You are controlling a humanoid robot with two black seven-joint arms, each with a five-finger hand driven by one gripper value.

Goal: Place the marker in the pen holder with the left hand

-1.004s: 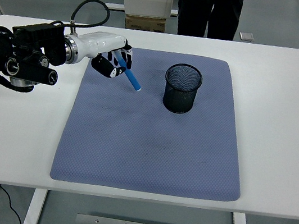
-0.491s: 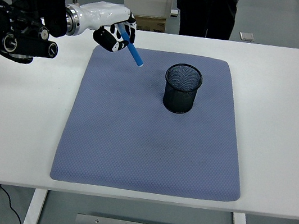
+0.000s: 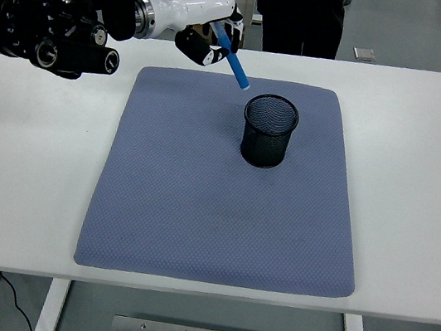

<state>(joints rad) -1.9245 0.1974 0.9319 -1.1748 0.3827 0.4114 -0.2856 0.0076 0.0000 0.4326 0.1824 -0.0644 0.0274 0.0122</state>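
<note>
**A:** What did the head view show, and what had just changed?

**B:** A white table (image 3: 26, 177) carried a blue-grey mat (image 3: 222, 208). The left hand (image 3: 205, 24) reached in from the left edge and sat at about twelve o'clock from the mat's middle, above the mat's far edge. Half a second before, it had been lower and further left, over the table near the mat's far left corner; a second before, lower still, close to the mat. So it had risen and swung right, toward the black mesh pen holder (image 3: 269, 130).

**A:** What did that mean for the task?

**B:** I judged the carry to be well under way, with the drop not yet made. The holder looked empty and stood upright on the mat's far half.

**A:** Where was the marker, and how was it held?

**B:** The blue marker (image 3: 232, 56) was pinched in the curled fingers (image 3: 214, 45) of that hand. It slanted out toward five o'clock, its free tip just short of the holder's rim, up and left of it. The holder lay at about four o'clock from the hand.

**A:** And the right hand?

**B:** It was out of view. A person's dark legs (image 3: 299, 14) stood beyond the table's far edge, at twelve o'clock.
</note>
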